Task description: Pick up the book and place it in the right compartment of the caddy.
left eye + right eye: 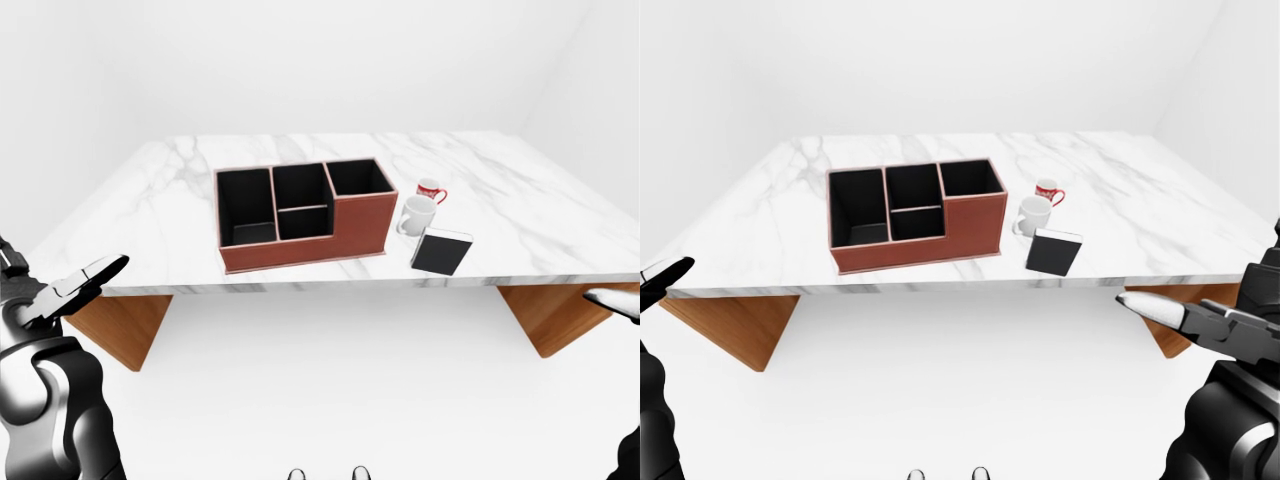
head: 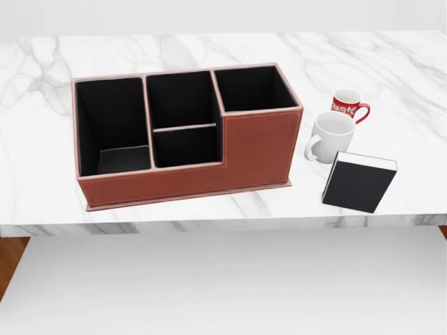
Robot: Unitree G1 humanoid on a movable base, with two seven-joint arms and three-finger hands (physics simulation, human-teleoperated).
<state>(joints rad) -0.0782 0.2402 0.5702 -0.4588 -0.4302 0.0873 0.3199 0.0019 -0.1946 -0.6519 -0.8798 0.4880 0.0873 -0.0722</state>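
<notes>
A black book (image 2: 358,183) with white page edges lies on the marble table (image 2: 391,70) near its lower edge, right of the caddy. The brown caddy (image 2: 262,146) has black compartments; its right compartment (image 2: 251,87) holds nothing. Neither hand shows in the head view. In the left-eye view my left hand (image 1: 85,280) hangs low at the left, fingers spread, open and holding nothing. In the right-eye view my right hand (image 1: 1180,315) is low at the right, open, well short of the book.
A white mug (image 2: 328,136) stands just above the book, touching or nearly touching it. A red mug (image 2: 347,105) stands behind the white one. Wooden table legs (image 1: 120,325) show under both ends of the top.
</notes>
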